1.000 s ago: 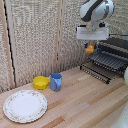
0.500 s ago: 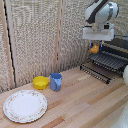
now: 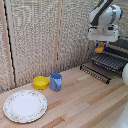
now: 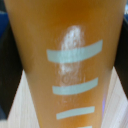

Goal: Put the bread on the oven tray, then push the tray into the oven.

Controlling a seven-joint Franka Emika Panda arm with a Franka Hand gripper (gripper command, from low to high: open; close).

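My clamp (image 3: 100,45) hangs at the exterior view's upper right, shut on the small orange-tan bread (image 3: 100,49). It holds the bread in the air just above the near left end of the oven pan (image 3: 109,62), a dark barred tray pulled out of the dark oven (image 3: 119,48). The bread does not touch the pan. In the wrist view the bread (image 4: 65,55) fills nearly the whole picture as a glossy orange surface with pale stripes, and the dark fingers show at both sides.
The oven's drop-down door (image 3: 94,73) lies open in front of the pan. A blue cup (image 3: 56,81), a yellow bowl (image 3: 41,82) and a patterned plate (image 3: 25,105) stand on the wooden table (image 3: 85,105). A white rounded object (image 3: 125,74) is at the right edge.
The clamp has moved to the exterior view's right with the bread in it, closer over the oven pan. Nothing else has moved.
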